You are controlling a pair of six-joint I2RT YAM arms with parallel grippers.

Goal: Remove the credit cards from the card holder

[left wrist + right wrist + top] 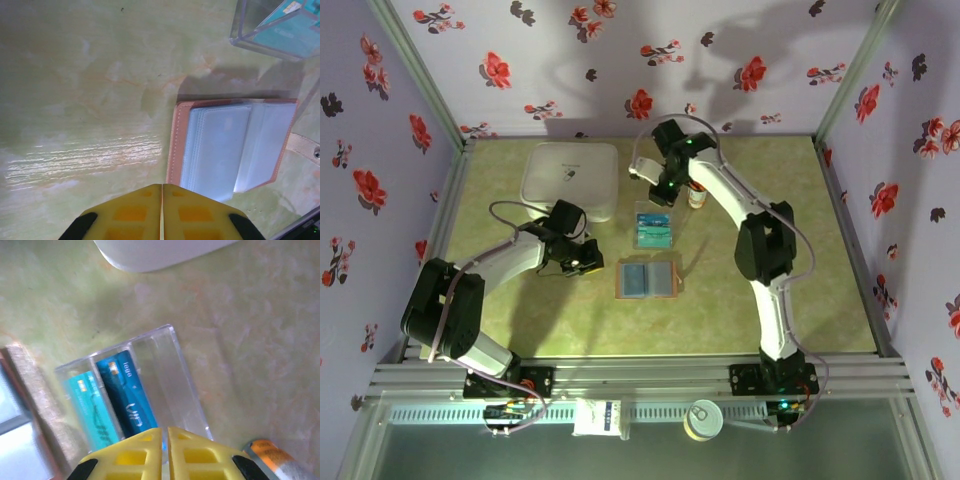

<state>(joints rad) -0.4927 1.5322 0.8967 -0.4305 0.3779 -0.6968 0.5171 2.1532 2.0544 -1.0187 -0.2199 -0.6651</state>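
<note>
We see fairly bright, even light from above throwing soft arm shadows onto the flowered back wall (pixel 720 60) and the desk (pixel 820 300), streaky white glare on the desk in the left wrist view, and soft focus throughout the right wrist view, its yellow fingers (pixel 135 455) blurred.

Overhead; close wrist views sharing card holder (pixel 648 278) (pixel 235 145)

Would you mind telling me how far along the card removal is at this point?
Done: two credit cards lie in the clear tray. In hand: nothing; the left pincer and right pincer are shut and empty. Remaining: the open card holder shows pale, empty-looking sleeves, so little or nothing, though hidden pockets cannot be checked.
</note>
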